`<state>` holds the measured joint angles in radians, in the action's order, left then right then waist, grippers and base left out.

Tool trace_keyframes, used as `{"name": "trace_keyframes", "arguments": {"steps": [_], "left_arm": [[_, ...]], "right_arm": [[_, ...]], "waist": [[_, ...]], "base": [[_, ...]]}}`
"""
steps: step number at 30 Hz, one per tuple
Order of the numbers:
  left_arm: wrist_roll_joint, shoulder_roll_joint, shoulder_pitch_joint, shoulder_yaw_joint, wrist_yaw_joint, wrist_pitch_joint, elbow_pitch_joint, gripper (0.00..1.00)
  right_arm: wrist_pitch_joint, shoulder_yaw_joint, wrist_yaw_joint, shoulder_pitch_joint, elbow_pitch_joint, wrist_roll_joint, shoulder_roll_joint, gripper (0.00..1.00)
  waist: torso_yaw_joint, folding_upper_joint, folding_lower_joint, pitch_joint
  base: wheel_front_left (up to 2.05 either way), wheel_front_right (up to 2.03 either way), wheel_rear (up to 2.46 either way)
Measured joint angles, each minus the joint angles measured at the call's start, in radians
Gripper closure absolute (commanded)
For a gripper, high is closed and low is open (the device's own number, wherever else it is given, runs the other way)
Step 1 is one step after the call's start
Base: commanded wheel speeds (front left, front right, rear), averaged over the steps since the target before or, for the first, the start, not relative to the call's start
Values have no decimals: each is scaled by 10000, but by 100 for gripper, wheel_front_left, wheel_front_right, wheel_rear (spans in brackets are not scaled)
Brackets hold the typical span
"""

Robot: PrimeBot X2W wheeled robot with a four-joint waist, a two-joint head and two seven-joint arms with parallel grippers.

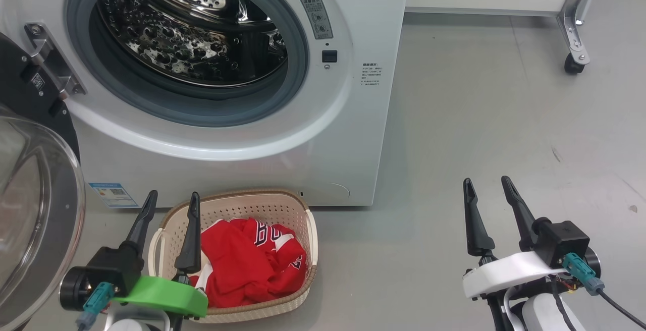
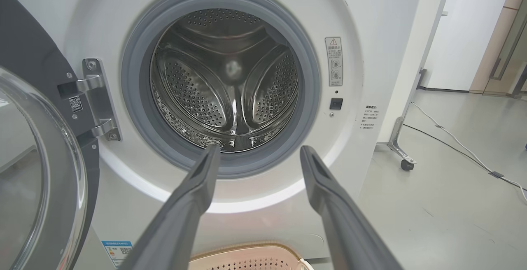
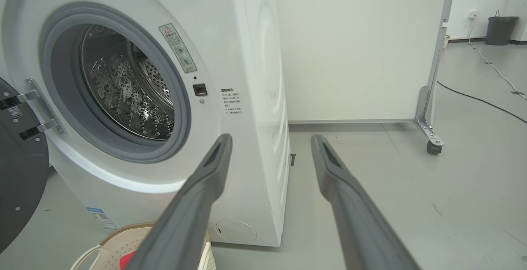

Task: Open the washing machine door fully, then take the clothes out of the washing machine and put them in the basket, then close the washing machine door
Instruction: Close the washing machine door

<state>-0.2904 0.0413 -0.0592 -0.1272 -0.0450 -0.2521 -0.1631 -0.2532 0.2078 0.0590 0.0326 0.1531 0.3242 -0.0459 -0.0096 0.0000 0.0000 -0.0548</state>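
Left fingers (image 1: pixel 192 235) and right fingers (image 1: pixel 473 220) hang spread wide and empty, low before the washer (image 1: pixel 323 134), with the door (image 1: pixel 35 210) next in line.

Red clothes (image 1: pixel 247 260) lie in the basket (image 1: pixel 237 211) on the floor, just in front of the washer. The drum (image 1: pixel 192 33) looks bare, and the door stands swung wide at the left on its hinge (image 1: pixel 50 63). I'd say shutting it is what remains. The left arm is nearer, so it should reach behind the free edge. It should push on the black rim rather than the glass, follow the hinge's arc, keep clear of the basket and press until the latch catches.
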Motion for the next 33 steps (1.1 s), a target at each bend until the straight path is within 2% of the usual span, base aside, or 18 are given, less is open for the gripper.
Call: {"name": "trace_keyframes", "arguments": {"steps": [17, 33], "left_arm": [[0, 0, 5, -40, 0, 0, -2, 0], [0, 2, 5, -82, 2, 0, -13, 0]], "right_arm": [[0, 50, 0, 7, 33, 0, 0, 0], [0, 132, 0, 11, 94, 2, 0, 0]], "waist": [[-24, 0, 1, -39], [21, 0, 0, -74]], "base": [[-32, 32, 0], [-104, 104, 0]]}}
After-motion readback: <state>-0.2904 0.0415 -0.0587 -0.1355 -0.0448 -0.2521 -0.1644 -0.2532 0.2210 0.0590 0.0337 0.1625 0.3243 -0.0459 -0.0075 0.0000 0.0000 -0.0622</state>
